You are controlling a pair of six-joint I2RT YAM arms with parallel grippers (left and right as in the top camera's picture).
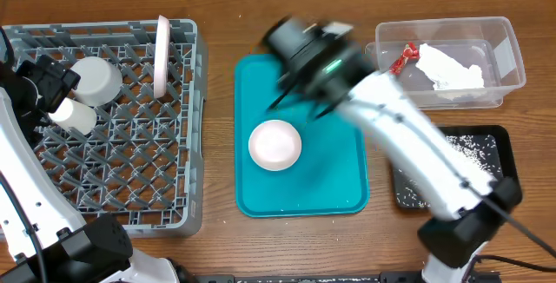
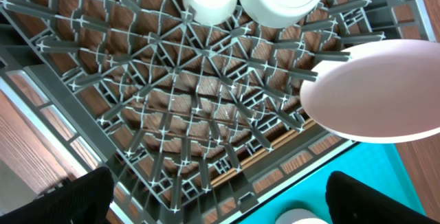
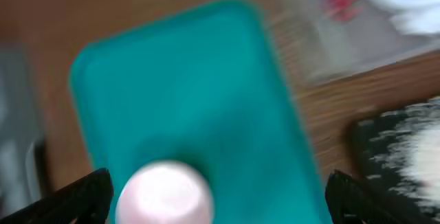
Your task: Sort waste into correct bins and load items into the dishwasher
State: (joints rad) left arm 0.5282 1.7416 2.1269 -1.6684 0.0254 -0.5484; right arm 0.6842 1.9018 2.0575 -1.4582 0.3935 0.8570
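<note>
Rack (image 1: 130,179), left of frame: cup (image 1: 74,116), bowl (image 1: 95,79), plate (image 1: 162,53) loaded. Tub (image 1: 508,53), upper right: wrapper (image 1: 405,57), napkin (image 1: 452,68) in. Rice (image 1: 465,148) in black tray (image 1: 499,135). To do: last bowl (image 1: 275,144), centre, on teal tray (image 1: 339,179). Right gripper (image 3: 227,200) wide, empty, over teal tray near it; left gripper (image 2: 227,200) wide, empty, over rack.

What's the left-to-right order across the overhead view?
grey dish rack → teal tray with a white bowl on it → clear tub. The black tray is left out because it spans the same stretch as the tub.
</note>
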